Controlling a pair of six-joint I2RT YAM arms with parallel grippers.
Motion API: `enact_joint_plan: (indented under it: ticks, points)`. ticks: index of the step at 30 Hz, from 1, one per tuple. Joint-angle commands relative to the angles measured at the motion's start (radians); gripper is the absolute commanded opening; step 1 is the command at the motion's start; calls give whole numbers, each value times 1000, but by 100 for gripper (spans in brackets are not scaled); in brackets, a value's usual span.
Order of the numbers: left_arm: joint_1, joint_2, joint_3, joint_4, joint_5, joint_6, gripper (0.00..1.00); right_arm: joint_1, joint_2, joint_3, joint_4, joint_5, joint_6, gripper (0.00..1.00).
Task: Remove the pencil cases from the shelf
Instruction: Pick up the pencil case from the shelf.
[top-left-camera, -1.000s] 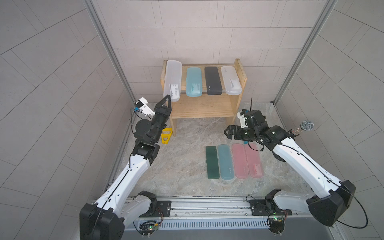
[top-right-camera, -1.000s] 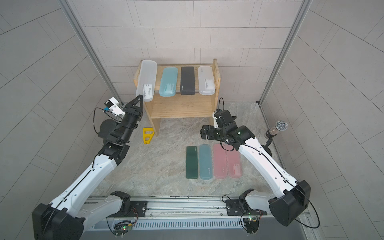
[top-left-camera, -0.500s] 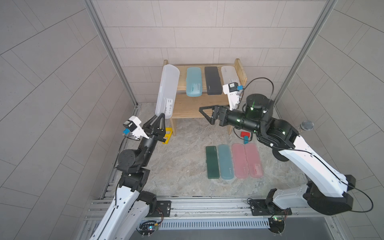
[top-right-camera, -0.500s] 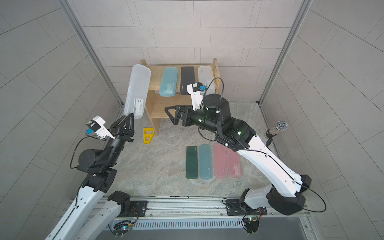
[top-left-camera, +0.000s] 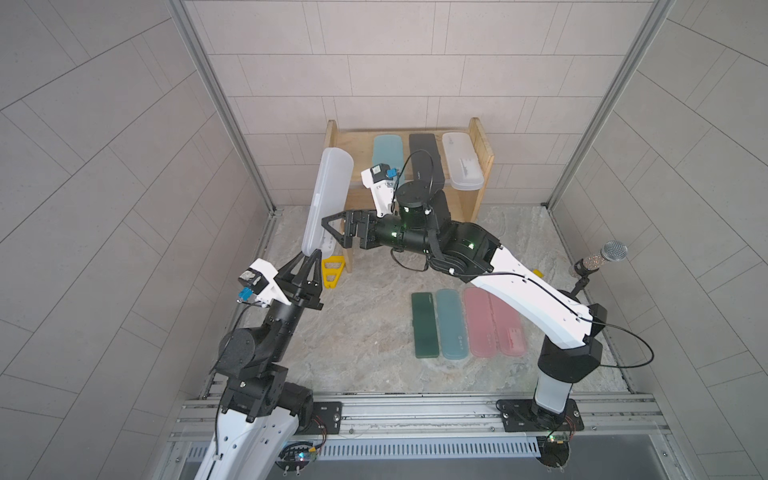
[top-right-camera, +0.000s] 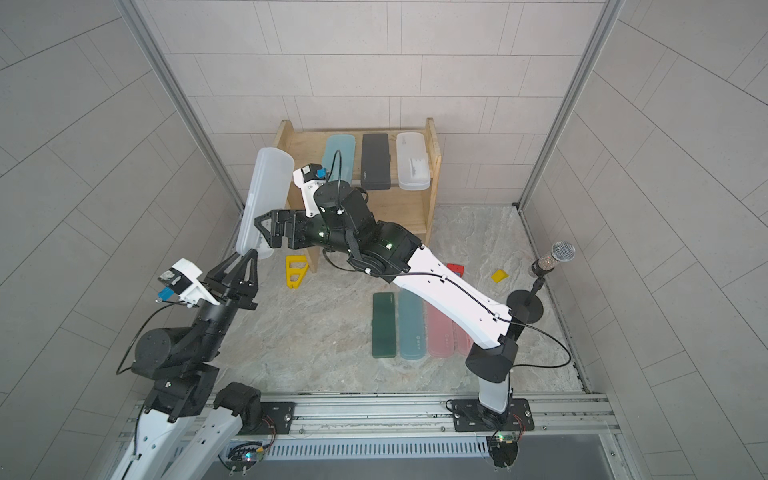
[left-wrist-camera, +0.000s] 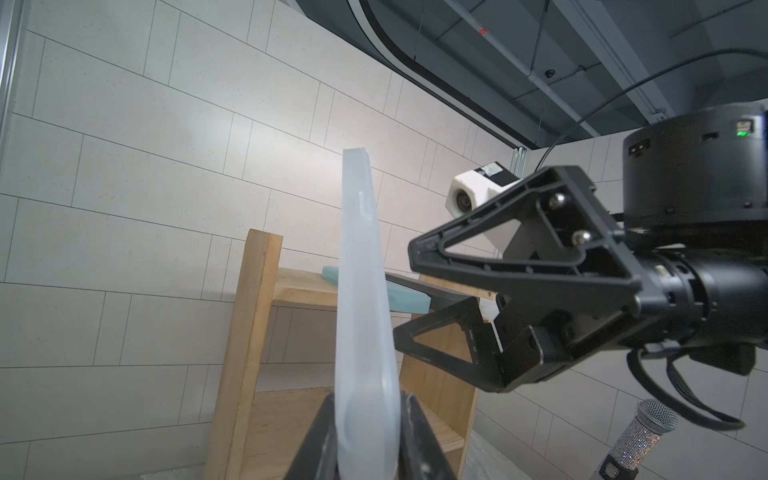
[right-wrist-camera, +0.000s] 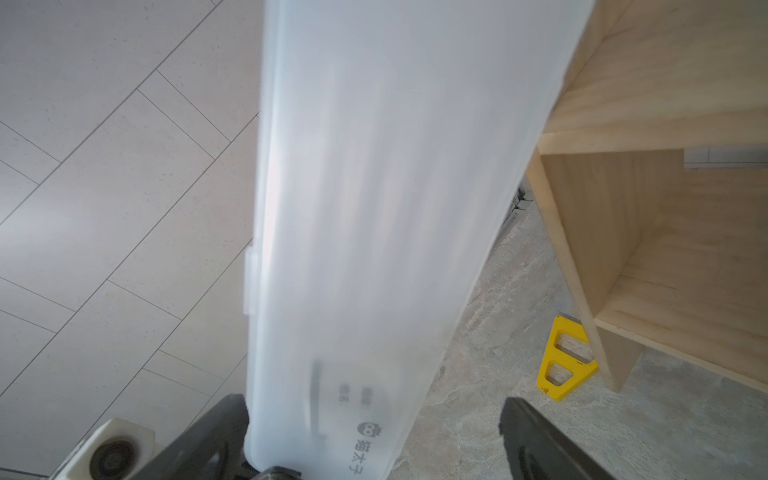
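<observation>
frosted white translucent plastic pencil case (top-left-camera: 328, 199): smooth, hazy, semi-matt. pale pine wooden two-tier shelf (top-left-camera: 484, 153) at 12 o'clock: bare wood, visible grain, matt. black rectangular plastic case (top-left-camera: 424, 143) on it: matt. desk (top-left-camera: 365, 340): marbled stone-look surface, low sheen. yellow triangular plastic frame (right-wrist-camera: 550, 390): smooth. microphone (top-left-camera: 614, 252) at 3 o'clock: metal mesh head, glittery handle. grey wall tiles (top-left-camera: 104, 166): matt, speckled.

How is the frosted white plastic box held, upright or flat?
Upright: left claw pinches the frosted white plastic box at its bottom.

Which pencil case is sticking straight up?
The frosted white case pinched at its bottom end in the left hand; all the others lie flat on the shelf or floor.
</observation>
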Motion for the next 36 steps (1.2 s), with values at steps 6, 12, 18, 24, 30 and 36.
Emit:
enact_joint_plan:
  ticks: [6,12,18,24,30,36]
  points:
    - [4,-26,10,-5,47,29,0,0,54,101,-19,26,16,100]
    - [4,-28,28,-15,47,39,0,0,90,155,-97,55,-6,100]
    - [4,-22,33,-17,60,44,0,-1,100,151,-100,70,-23,100]
    - [4,-25,37,-38,80,48,0,-1,115,146,-61,64,-23,94]
    - [4,-24,48,-71,95,43,0,0,101,114,-45,59,-44,55]
    - [4,-19,58,-129,-53,-15,100,-18,-23,-65,-86,73,-115,54]
